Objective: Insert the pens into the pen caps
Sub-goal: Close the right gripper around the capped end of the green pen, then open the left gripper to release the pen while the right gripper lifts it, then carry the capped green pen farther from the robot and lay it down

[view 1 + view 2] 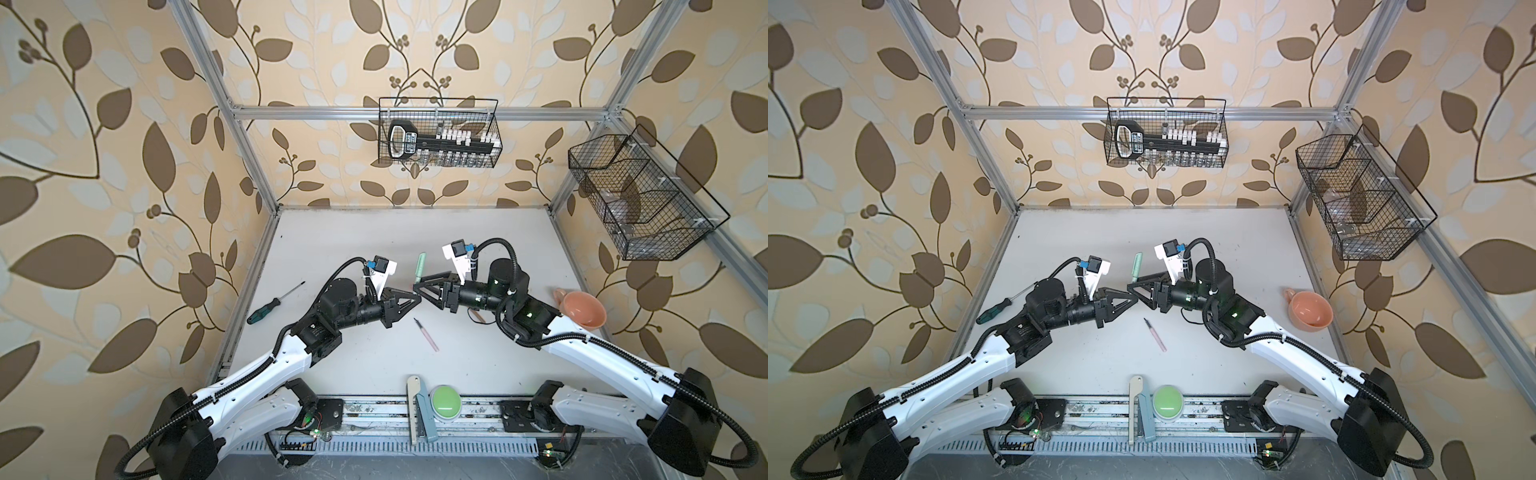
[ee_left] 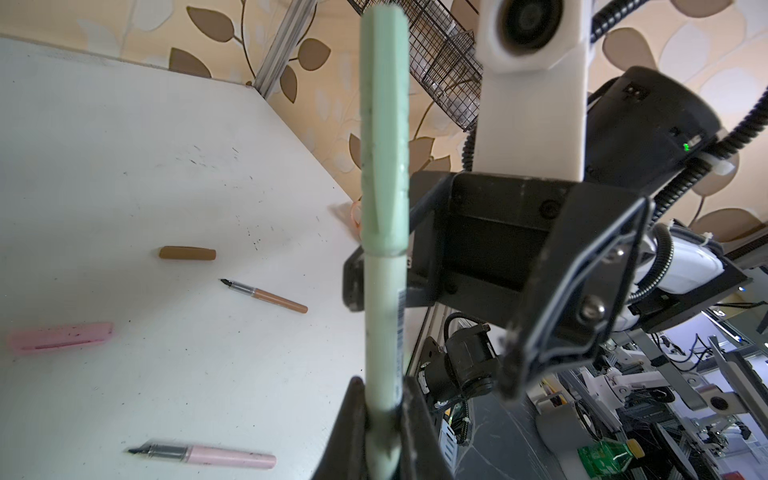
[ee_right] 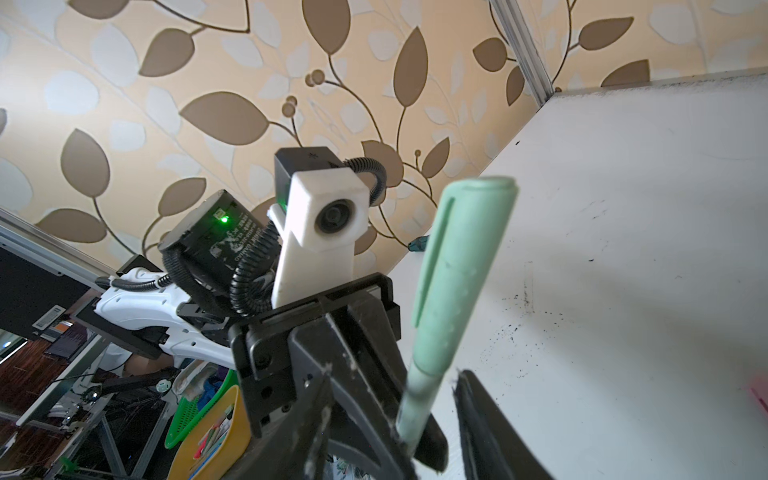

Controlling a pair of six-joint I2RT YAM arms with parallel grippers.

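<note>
I count one pair of three done: the green pen [image 2: 384,332] wears the green cap [image 2: 383,137], and the cap's rim sits down on the barrel with no tip showing, so I judge it seated. My left gripper [image 2: 384,419] is clamped on the lower barrel and holds the pen upright above the middle of the table [image 1: 374,249]. The right gripper [image 1: 417,289] faces it with its jaws apart on either side of the pen near the cap's rim, gripping nothing as far as I can see. Two pairs are left, all lying loose. The pink pen [image 1: 426,336] lies uncapped near the middle, a little toward the front edge, with its dark tip bare. The pink cap [image 2: 60,337] lies apart from it. The brown pen [image 2: 266,296] and the brown cap [image 2: 188,253] lie near each other but not touching, toward the right edge and mostly hidden under my right arm in both top views. The capped green pen needs setting down first.
</note>
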